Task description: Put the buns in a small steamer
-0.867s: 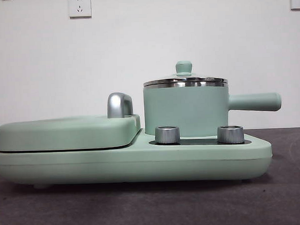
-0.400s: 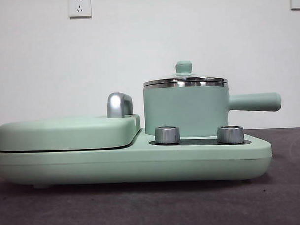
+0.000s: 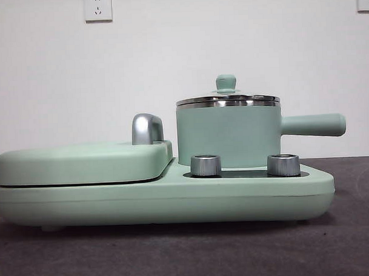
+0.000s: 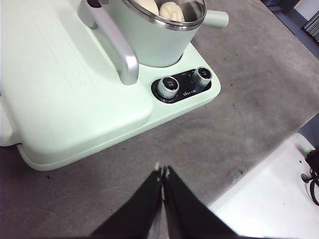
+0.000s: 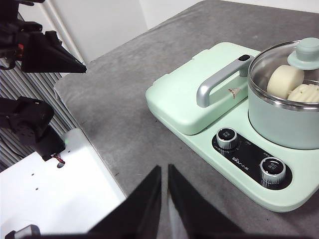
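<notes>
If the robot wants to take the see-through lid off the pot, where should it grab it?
Probably by the green knob at the middle of the glass lid, coming straight down from above. The knob sticks up and is narrow enough for two jaws, while the lid itself lies flat on the small steamer, leaving little rim to pinch.

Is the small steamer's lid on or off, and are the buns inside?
On. The lid sits on the small steamer; both buns show through its glass.

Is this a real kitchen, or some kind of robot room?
Probably a robot test room, not a kitchen. The green cooker sits on a bare grey table before a blank white wall with sockets, and black arm gear stands at the table's edge.
</notes>
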Robot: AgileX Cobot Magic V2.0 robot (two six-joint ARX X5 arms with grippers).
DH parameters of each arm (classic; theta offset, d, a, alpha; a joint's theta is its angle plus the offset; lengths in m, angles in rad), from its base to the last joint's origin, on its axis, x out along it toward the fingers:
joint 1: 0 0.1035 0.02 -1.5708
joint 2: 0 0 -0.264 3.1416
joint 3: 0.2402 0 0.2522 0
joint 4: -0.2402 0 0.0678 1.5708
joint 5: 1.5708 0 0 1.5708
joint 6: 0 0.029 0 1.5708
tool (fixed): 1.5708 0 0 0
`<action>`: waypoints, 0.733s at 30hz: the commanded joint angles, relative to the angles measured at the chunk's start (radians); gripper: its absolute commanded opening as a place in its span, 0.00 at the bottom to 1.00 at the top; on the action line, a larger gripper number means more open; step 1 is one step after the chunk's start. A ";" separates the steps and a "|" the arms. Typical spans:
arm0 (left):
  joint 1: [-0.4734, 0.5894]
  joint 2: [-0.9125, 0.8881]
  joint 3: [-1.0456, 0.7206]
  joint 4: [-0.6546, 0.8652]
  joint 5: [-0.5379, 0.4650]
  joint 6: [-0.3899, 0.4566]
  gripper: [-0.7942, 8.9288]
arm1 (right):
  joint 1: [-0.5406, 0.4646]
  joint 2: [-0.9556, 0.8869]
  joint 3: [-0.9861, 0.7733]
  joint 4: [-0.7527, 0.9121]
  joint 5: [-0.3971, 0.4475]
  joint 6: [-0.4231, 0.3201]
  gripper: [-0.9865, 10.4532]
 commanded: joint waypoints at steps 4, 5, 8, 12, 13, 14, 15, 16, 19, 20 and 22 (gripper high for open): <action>0.005 -0.019 -0.004 0.024 -0.002 0.001 0.09 | 0.005 0.000 0.011 0.013 -0.002 -0.008 0.10; 0.011 -0.028 -0.005 0.023 -0.001 0.000 0.09 | 0.005 0.000 0.011 0.013 -0.002 -0.008 0.10; 0.058 -0.047 -0.006 0.028 -0.001 0.000 0.09 | 0.005 0.000 0.011 0.015 -0.002 -0.008 0.10; 0.193 -0.074 -0.018 0.050 -0.002 0.029 0.09 | 0.005 0.000 0.011 0.016 -0.002 -0.008 0.10; 0.235 -0.084 -0.031 0.064 -0.002 0.087 0.09 | 0.005 0.000 0.011 0.016 -0.002 -0.008 0.10; 0.270 -0.093 -0.047 0.087 -0.002 0.136 0.09 | 0.005 0.000 0.011 0.016 -0.002 -0.008 0.10; 0.312 -0.107 -0.074 0.130 -0.002 0.185 0.09 | 0.005 0.000 0.011 0.016 -0.002 -0.008 0.10; 0.351 -0.122 -0.105 0.181 -0.002 0.224 0.09 | 0.005 0.000 0.011 0.016 -0.002 -0.008 0.10; 0.441 -0.169 -0.209 0.343 -0.002 0.256 0.09 | 0.005 0.000 0.011 0.016 -0.002 -0.008 0.10; 0.470 -0.189 -0.258 0.413 -0.002 0.256 0.09 | 0.005 0.000 0.011 0.016 -0.002 -0.008 0.10; 0.506 -0.220 -0.333 0.513 -0.002 0.263 0.09 | 0.005 0.000 0.011 0.016 -0.002 -0.008 0.10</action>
